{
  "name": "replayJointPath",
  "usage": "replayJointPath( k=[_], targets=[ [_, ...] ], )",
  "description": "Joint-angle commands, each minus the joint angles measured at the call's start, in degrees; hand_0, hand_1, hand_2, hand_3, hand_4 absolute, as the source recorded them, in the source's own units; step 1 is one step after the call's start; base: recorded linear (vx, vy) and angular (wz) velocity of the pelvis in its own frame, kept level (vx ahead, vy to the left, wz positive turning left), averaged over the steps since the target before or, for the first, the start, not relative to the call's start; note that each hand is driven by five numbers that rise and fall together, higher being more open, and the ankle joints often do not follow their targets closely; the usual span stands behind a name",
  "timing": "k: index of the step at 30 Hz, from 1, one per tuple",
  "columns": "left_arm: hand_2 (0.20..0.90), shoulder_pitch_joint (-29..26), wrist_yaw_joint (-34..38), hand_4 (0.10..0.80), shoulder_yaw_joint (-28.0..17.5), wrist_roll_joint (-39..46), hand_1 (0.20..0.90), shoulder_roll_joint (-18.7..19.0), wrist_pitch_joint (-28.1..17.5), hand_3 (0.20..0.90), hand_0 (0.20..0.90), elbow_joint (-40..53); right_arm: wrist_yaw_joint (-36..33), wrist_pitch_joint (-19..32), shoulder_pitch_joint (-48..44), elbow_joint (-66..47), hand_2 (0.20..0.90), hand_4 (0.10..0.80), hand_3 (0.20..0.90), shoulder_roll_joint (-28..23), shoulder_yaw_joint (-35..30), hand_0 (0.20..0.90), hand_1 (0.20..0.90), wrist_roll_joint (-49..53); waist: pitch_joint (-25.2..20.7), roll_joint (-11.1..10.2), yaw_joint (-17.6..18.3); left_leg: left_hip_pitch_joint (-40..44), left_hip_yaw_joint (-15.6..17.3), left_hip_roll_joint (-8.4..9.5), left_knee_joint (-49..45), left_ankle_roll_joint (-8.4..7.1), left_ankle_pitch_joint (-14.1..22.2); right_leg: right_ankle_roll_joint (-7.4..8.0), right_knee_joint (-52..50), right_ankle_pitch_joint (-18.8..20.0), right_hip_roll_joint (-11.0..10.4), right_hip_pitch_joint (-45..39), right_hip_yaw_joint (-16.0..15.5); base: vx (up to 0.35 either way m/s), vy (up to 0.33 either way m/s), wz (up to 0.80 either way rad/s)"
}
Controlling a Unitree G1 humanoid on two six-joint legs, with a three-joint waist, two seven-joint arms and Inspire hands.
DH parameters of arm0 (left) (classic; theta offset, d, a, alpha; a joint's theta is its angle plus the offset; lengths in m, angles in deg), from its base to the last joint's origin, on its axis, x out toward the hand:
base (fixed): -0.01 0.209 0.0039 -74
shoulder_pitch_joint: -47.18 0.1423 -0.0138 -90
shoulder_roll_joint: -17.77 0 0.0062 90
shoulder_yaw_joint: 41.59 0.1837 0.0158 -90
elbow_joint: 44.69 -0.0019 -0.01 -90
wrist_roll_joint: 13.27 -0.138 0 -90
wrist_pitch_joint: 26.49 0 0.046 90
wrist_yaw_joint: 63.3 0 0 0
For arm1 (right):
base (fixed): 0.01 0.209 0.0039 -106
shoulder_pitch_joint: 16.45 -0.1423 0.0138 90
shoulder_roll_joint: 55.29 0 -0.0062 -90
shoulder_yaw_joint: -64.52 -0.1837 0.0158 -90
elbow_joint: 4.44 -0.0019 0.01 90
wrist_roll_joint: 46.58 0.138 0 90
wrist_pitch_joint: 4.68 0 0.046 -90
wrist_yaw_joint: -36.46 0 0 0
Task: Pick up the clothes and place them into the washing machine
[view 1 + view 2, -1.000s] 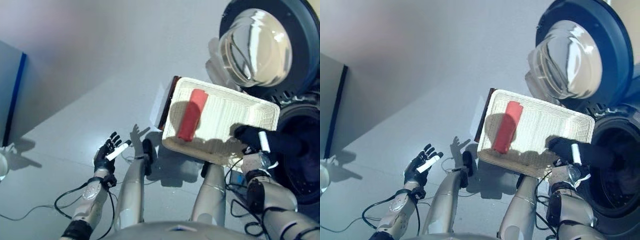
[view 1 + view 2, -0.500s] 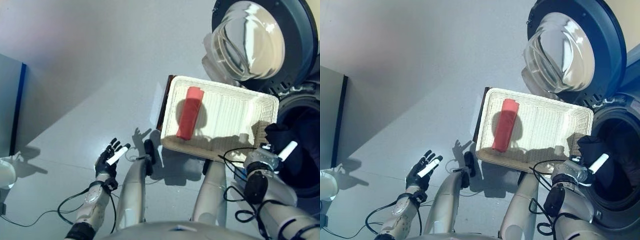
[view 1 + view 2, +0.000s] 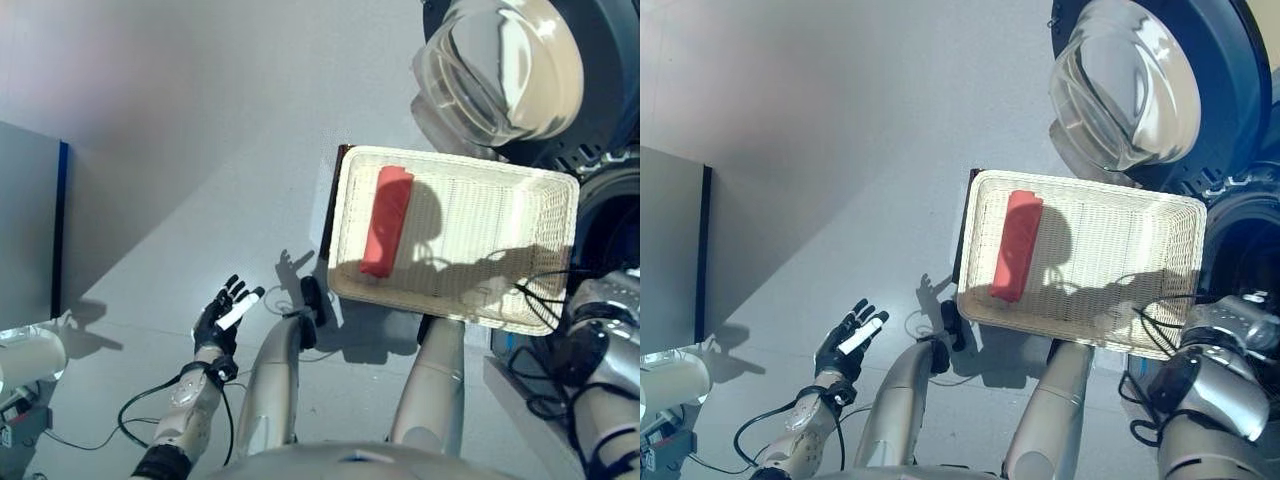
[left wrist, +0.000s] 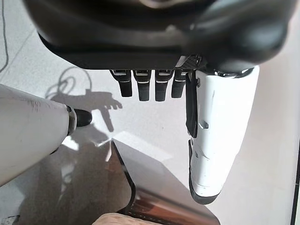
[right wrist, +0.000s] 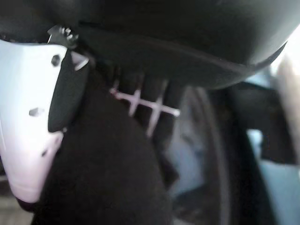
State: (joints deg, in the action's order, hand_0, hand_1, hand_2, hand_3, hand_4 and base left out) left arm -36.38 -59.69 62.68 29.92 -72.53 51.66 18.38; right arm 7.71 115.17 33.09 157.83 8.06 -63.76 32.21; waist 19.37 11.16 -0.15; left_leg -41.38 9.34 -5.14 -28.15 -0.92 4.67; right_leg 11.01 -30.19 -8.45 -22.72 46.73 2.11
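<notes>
In the right wrist view the right hand [image 5: 33, 122] has its fingers [image 5: 154, 103] and thumb curled round a dark garment [image 5: 103, 178], close up against what looks like the washer's opening. In the head views that hand is out of sight past the basket, toward the washer [image 3: 1240, 240], so I judge the dark piece is being pushed into the drum but not yet let go. The left hand [image 3: 222, 315] hangs low over the floor [image 3: 200, 150], fingers [image 4: 145, 86] straight and empty. One red garment [image 3: 386, 220] lies in the white basket [image 3: 560, 250], near its left side, so at least one more trip is left. The open door [image 3: 500, 60] stands just beyond the basket, which sits right beside the drum mouth, so the arm has to reach round its corner.
</notes>
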Motion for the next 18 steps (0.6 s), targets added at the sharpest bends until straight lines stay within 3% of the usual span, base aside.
replayJointPath(
  k=[1,3,5,18],
  targets=[
    [0.9,2.69,0.0,0.8,-0.78,-1.27,0.9,2.0,-3.88,0.9,0.9,0.39,-0.66,3.44,2.12,1.11,0.2,0.3,0.2,-8.8,1.95,0.2,0.2,-3.17,-2.98,1.27,1.1,1.39,-4.54,-5.55,-1.96,-8.03,2.39,0.16,-3.91,5.68,0.46,1.84,2.45,0.013,-0.002,-0.06],
    [0.9,2.46,0.29,0.8,-0.79,-1.2,0.9,2.14,-4.04,0.9,0.9,0.38,-1.14,2.29,2.18,2.37,0.2,0.3,0.2,-9.16,2.99,0.2,0.2,-4.24,-2.78,1.09,1.28,1.39,-4.35,-5.65,-2.27,-7.95,2.57,0.24,-4.12,5.74,0.63,2.02,2.45,0.012,-0.001,-0.09],
    [0.9,2.09,0.46,0.8,-0.62,-1.32,0.9,2.3,-4.18,0.9,0.9,0.44,-0.99,1.43,2.05,3.47,0.9,0.8,0.9,-8.82,3.83,0.9,0.9,-4.65,-2.67,0.98,1.25,1.28,-4.28,-5.65,-2.45,-7.83,2.67,0.25,-4.07,5.9,0.68,2.11,2.47,-0.002,0.002,-0.08],
    [0.9,2.59,0.48,0.8,-1.36,0.27,0.9,2.82,-4.87,0.9,0.9,2.15,0.2,-0.36,1.53,3.63,0.9,0.8,0.9,-3.62,6.73,0.9,0.9,-5.36,-2.28,-0.32,0.38,0.39,-4.88,-5.18,-2.66,-7.49,2.19,0.39,-2.07,7.26,0.19,-0.05,0.67,-0.003,-0.004,0.02]
  ],
)
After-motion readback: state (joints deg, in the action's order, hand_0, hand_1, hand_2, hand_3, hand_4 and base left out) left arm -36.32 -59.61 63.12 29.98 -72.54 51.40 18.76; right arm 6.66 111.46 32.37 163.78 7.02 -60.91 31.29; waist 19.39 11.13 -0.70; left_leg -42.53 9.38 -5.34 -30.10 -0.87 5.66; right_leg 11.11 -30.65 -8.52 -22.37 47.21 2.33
